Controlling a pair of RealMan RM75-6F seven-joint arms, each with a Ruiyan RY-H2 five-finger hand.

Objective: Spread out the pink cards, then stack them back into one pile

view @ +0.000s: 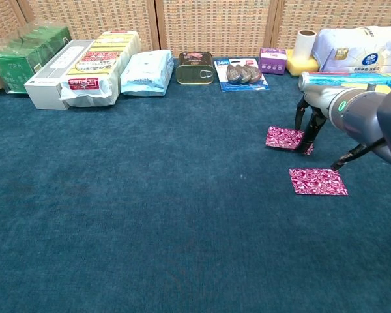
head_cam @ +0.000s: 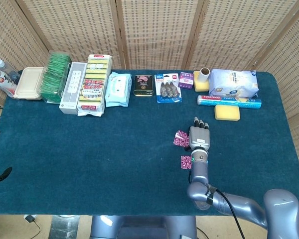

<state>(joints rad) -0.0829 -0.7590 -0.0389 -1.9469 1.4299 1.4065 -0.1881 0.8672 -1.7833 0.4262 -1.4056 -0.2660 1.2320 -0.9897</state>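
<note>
we've got our right hand (view: 311, 124) on the right half of the counter (head_cam: 89, 149), fingers pointing down with the tips on the right edge of the upper pink card (view: 285, 137). can't tell if it's actually pinching it. the second pink card (view: 317, 181) lies flat just nearer us, apart from the first, long axis running left-right. loads of bare blue cloth to the left; the packs sit along the far edge.

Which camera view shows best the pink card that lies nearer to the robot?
The chest view: the near pink card lies fully uncovered on the blue cloth, pattern clear. In the head view, the same card is small and partly hidden by the right arm.
</note>
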